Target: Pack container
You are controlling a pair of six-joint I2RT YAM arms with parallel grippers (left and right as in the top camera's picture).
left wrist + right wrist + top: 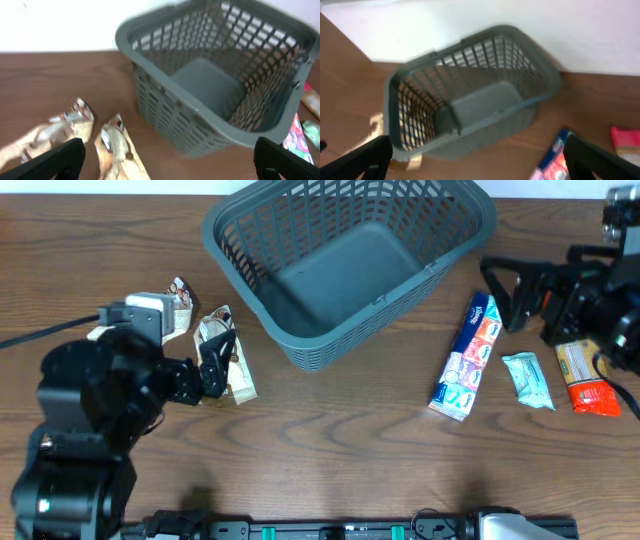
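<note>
Though near packet [466, 358], container [340, 340] (grey) upright.

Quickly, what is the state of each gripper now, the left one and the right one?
Left gripper: open, holding nothing.
Right gripper: open, holding nothing.

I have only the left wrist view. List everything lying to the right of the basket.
Observer: Three packets lie there: a long blue-and-orange packet, a small teal packet, and a yellow-and-red packet partly under the right arm.
Operator: Report the right gripper.
Observer: The right gripper is open, just right of the basket, with its fingers pointing toward it.
</note>
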